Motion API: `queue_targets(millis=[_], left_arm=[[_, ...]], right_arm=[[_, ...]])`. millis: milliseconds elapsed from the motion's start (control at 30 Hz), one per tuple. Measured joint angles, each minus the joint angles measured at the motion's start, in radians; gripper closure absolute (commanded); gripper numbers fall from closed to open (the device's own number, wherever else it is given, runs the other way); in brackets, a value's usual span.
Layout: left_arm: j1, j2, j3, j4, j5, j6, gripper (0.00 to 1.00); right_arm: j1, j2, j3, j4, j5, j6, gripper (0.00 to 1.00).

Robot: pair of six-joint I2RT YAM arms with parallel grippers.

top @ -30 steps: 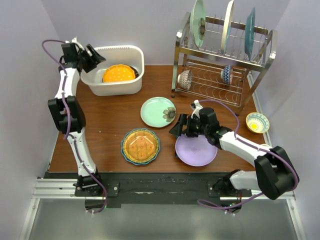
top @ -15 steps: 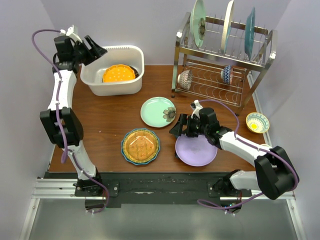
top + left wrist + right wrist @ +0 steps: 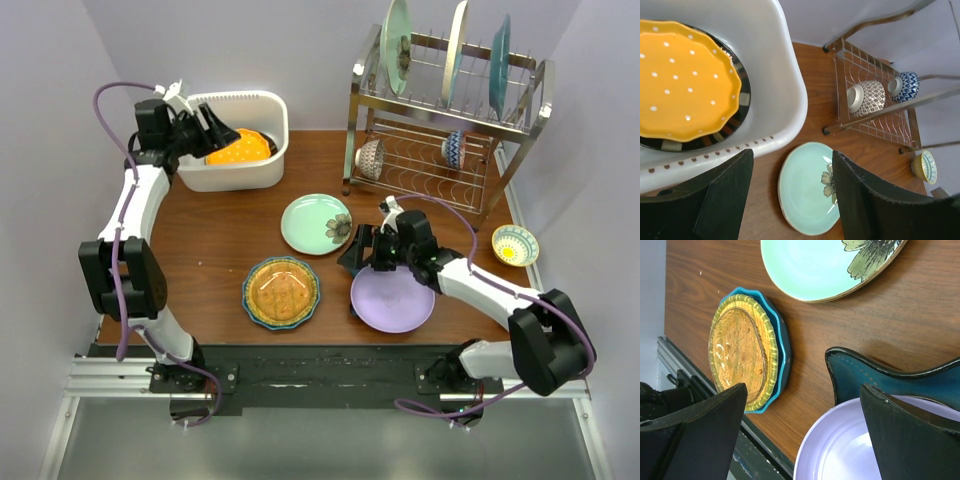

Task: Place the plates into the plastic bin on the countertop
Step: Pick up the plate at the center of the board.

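**Two plates in the bin, more on the tabletop**

The orange plate (image 3: 685, 80) with white dots lies in the white bin (image 3: 785, 75). It sits on top of a black-rimmed plate (image 3: 738, 101). The bin stands at the far left of the brown tabletop (image 3: 220, 240).

The left fingers (image 3: 218, 135) hang over the left side of the bin, just beside the orange plate. They are spread wide and hold nothing.

Nearer the middle lies a green plate (image 3: 316, 224) with a flower on it. In front of it is the amber plate (image 3: 281, 292) with a blue-green rim.

To the right is the purple plate (image 3: 392, 300), lying on a dark blue plate (image 3: 880, 375). The right fingers (image 3: 362, 252) hang over the left edge of these two. They are spread apart and hold nothing.

A steel rack (image 3: 420, 150) stands at the far right, with three plates on edge on top and two bowls below. A small bowl (image 3: 515, 245) sits near it.
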Motion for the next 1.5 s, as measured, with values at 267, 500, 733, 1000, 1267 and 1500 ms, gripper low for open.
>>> queue_targets(millis=[267, 500, 733, 1000, 1267, 1500], left_arm=[[-0.064, -0.086, -0.180, 0.051, -0.007, 0.002, 0.35], [-0.122, -0.114, -0.323, 0.070, -0.021, 0.002, 0.37], [-0.152, -0.114, -0.427, 0.078, -0.043, 0.002, 0.38], [-0.206, -0.099, -0.505, 0.122, -0.041, -0.021, 0.40], [-0.233, -0.005, -0.541, 0.183, -0.030, -0.062, 0.42], [-0.240, 0.061, -0.552, 0.226, -0.019, -0.071, 0.43]], right_arm=[[0.000, 0.072, 0.058, -0.007, 0.000, 0.006, 0.01], [0.000, 0.097, 0.076, -0.006, 0.000, 0.012, 0.01], [0.000, 0.137, 0.108, -0.006, 0.003, 0.012, 0.01], [-0.007, 0.193, 0.130, -0.002, 0.019, 0.012, 0.01], [-0.041, 0.216, 0.130, 0.002, 0.024, 0.012, 0.01], [-0.088, 0.243, 0.130, 0.010, 0.021, 0.013, 0.01]])
